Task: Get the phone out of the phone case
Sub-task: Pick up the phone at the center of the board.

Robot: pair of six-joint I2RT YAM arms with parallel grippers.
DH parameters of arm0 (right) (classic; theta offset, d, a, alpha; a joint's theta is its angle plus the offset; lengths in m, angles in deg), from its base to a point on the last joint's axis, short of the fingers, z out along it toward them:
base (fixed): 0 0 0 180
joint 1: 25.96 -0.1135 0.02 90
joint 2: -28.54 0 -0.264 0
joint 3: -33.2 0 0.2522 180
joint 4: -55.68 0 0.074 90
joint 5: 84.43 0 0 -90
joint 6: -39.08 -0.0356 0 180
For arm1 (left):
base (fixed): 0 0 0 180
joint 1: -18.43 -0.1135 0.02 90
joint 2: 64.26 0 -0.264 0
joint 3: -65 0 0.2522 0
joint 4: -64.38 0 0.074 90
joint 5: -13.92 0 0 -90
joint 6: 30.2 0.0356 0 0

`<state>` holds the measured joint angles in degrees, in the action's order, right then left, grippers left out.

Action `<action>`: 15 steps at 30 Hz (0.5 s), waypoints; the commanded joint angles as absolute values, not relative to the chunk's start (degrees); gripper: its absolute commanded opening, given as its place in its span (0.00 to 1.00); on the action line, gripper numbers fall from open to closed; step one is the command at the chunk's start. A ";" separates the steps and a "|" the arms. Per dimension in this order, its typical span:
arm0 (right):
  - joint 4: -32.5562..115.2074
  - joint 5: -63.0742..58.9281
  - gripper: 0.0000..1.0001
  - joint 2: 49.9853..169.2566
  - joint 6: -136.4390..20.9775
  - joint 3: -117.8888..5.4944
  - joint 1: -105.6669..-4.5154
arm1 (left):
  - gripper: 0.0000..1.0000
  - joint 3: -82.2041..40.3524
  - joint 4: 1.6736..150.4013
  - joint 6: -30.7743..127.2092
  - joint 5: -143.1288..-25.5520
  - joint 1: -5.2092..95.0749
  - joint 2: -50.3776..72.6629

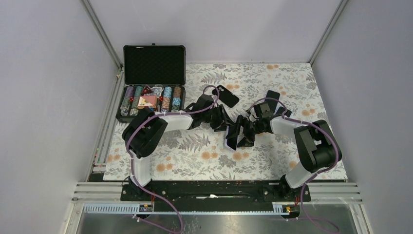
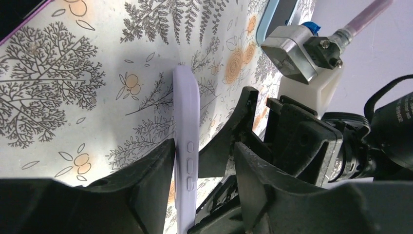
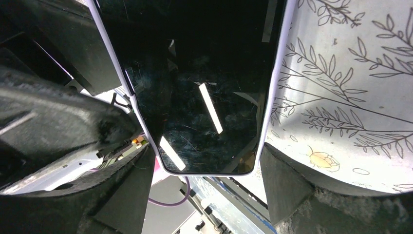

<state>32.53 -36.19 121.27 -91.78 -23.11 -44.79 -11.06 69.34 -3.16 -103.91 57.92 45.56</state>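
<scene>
The phone [image 3: 195,97] shows its black glass screen, ringed by the lavender rim of the phone case [image 3: 275,73]. It stands on edge above the floral table. My right gripper [image 3: 205,151] is shut on it, one finger on each long side near the lower corners. In the left wrist view the case's side [image 2: 186,112] with three buttons runs between the fingers of my left gripper [image 2: 203,146]. One finger rests against the case; the other stands off with a clear gap. Both grippers meet at mid-table, left [image 1: 223,123] and right [image 1: 243,132].
An open black case of poker chips [image 1: 153,83] sits at the back left. A dark phone-shaped slab [image 1: 225,96] lies behind the left gripper and another dark slab [image 1: 272,100] behind the right one. The floral table [image 1: 204,156] ends at metal rails in front.
</scene>
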 commanded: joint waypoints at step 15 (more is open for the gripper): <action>28.21 -40.41 0.48 120.18 -88.69 -27.16 -45.39 | 0.02 -15.95 68.47 -3.14 -106.80 58.53 50.50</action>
